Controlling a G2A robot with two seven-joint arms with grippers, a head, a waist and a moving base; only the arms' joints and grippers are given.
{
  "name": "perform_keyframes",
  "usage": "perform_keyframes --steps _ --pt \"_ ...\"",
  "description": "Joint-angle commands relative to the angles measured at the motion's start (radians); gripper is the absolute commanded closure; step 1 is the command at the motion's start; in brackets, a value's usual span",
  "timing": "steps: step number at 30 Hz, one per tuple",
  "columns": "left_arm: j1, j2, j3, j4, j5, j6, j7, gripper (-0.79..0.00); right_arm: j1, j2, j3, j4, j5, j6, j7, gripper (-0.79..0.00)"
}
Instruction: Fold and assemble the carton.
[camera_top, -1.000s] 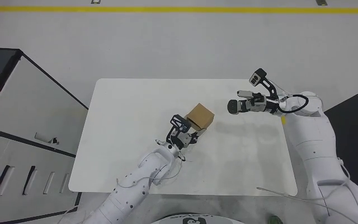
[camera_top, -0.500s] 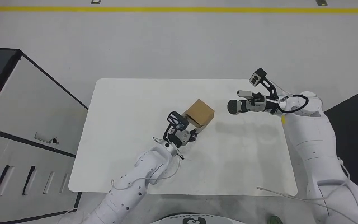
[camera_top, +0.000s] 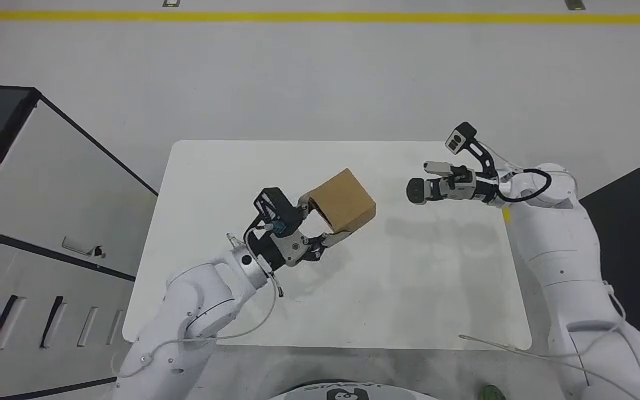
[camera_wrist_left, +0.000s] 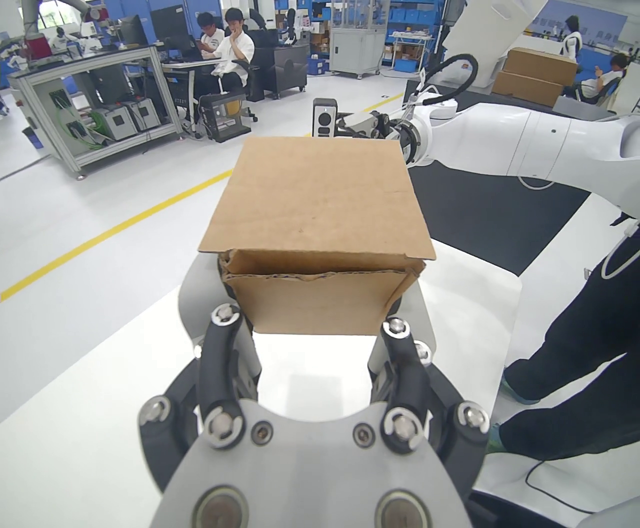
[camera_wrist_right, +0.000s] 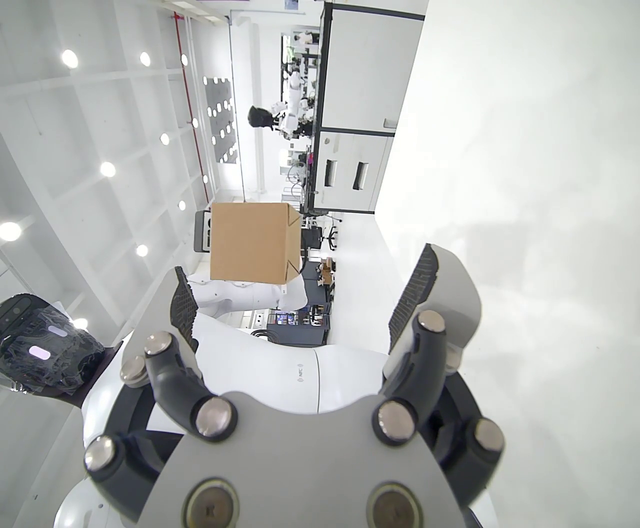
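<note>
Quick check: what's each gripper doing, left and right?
Left gripper: jaws closed on the carton, holding it.
Right gripper: jaws open, holding nothing.

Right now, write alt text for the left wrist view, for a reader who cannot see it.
A brown carton is held in the left gripper above a white table, with a flap folded down across its near end. Beyond it, the right gripper faces the carton, apart from it.

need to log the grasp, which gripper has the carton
The left gripper: its fingers clamp the carton. The right gripper is open and empty, apart from it.
</note>
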Motion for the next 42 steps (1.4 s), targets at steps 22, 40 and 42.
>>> perform_keyframes --steps 22,40,42 --pt "-0.113 0.036 -0.175 -0.143 0.052 -0.291 0.06 0.0 0.0 0.0 0.0 0.0 0.0 0.0 0.0 -0.785" --pt "-0.113 0.036 -0.175 -0.143 0.052 -0.291 0.06 0.0 0.0 0.0 0.0 0.0 0.0 0.0 0.0 -0.785" --pt "-0.113 0.036 -0.175 -0.143 0.052 -0.291 0.06 0.0 0.0 0.0 0.0 0.0 0.0 0.0 0.0 -0.785"
